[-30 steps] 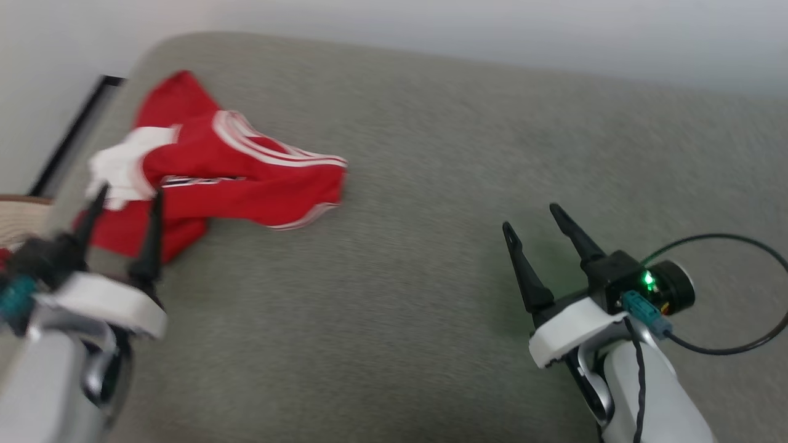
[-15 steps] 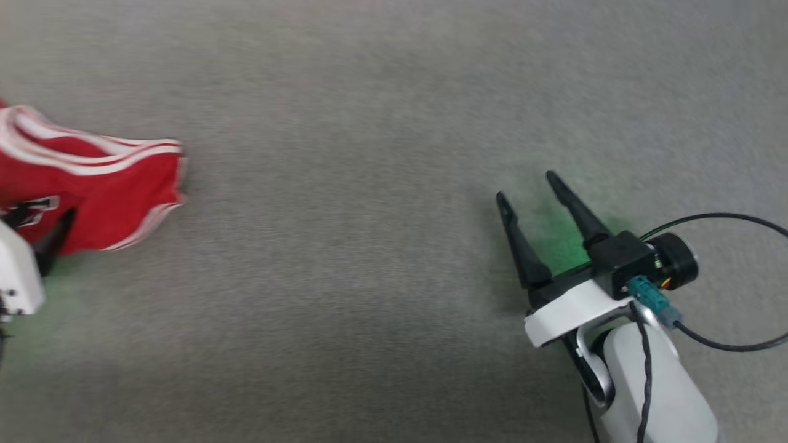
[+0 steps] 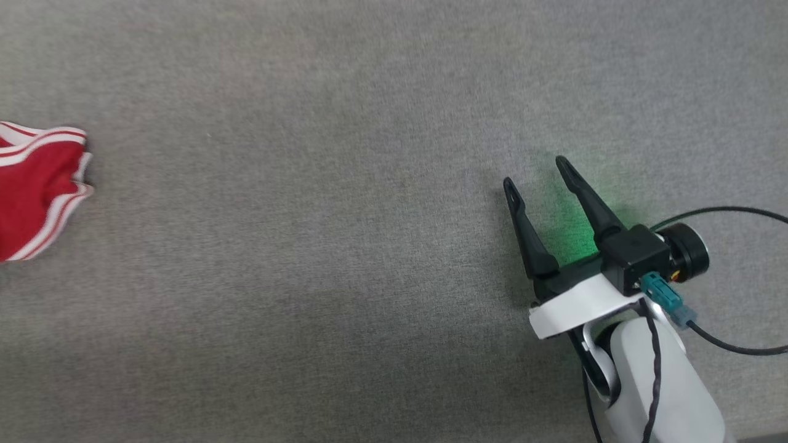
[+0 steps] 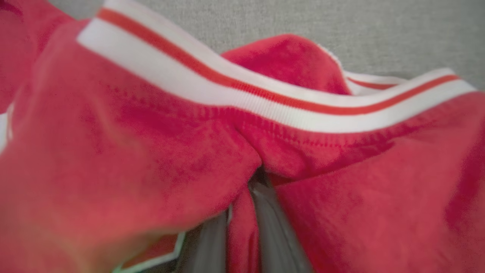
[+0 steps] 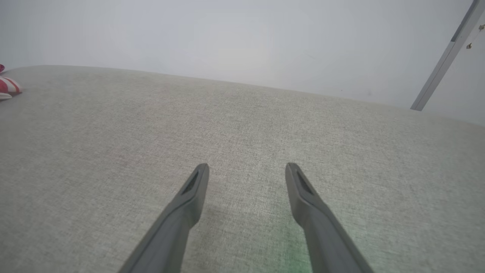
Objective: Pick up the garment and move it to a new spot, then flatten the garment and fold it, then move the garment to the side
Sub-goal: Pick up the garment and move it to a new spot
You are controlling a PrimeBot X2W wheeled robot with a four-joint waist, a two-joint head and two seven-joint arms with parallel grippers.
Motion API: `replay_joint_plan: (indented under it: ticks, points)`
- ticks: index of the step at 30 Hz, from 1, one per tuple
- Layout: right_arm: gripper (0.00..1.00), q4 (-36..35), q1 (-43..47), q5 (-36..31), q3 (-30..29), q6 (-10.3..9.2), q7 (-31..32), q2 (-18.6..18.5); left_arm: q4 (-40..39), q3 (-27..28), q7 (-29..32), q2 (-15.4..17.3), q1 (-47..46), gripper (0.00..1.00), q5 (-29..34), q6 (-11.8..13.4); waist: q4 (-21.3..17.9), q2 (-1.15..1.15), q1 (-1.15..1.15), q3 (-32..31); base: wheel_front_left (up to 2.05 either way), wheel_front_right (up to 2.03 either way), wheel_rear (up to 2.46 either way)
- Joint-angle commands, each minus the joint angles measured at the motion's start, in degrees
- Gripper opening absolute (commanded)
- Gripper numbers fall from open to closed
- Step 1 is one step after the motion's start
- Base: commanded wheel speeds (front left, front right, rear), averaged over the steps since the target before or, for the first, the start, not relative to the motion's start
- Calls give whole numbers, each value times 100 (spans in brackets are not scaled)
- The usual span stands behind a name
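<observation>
The garment (image 3: 37, 191), red with white-and-red striped trim, lies bunched at the far left edge of the head view on the grey fabric surface (image 3: 345, 203). In the left wrist view the garment (image 4: 125, 151) is very close, and my left gripper (image 4: 252, 189) has its two fingers drawn together on a fold of the red cloth. My right gripper (image 3: 535, 172) hovers low over the bare surface at the right, open, with nothing between its fingers. In the right wrist view the right gripper (image 5: 247, 167) points across the surface, and a bit of the garment (image 5: 7, 87) shows far left.
The grey surface stretches wide between the garment and my right gripper. A black cable (image 3: 726, 215) loops by the right wrist. Behind the surface's far edge stands a pale wall (image 5: 242, 38), with a metal rail (image 5: 443, 64) at the upper right.
The head camera has swung down and to the right, so the garment now sits at the left edge. My left gripper has left that view and closed on the red cloth. The right gripper stays open.
</observation>
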Motion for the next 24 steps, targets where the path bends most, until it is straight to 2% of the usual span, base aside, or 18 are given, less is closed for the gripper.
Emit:
replay_joint_plan:
  ticks: [1,7,10,11,15,19,24]
  points:
    - [100,34,80,71,-38,-4,-11,6,-129,-174,-144,-245,-8,0,37,-20,91,0,0,-262,0,0,0]
    - [100,132,220,302,-60,-4,-11,2,-1010,-306,-448,-205,-329,0,-381,1,123,0,0,-784,0,0,0]
    - [100,161,308,459,-26,-4,-11,4,-1775,-460,-397,-213,-425,0,-525,1,45,0,0,-962,0,0,0]
    - [100,161,308,459,-26,-4,-11,4,-1775,-460,-397,-213,-425,0,-525,1,45,0,0,-962,0,0,0]
    - [100,131,426,674,-15,-4,-11,-3,-2745,-667,-195,-403,-584,0,-772,-1,-181,0,0,-1080,0,0,0]
    - [100,15,517,953,11,-4,-11,3,-3406,-908,53,-767,-815,0,-804,-1,-539,0,0,-1011,0,0,0]
    - [100,-140,611,1335,48,-3,-11,5,-3622,-1258,383,-1532,-1287,0,-644,-1,-1067,0,0,-788,0,0,0]
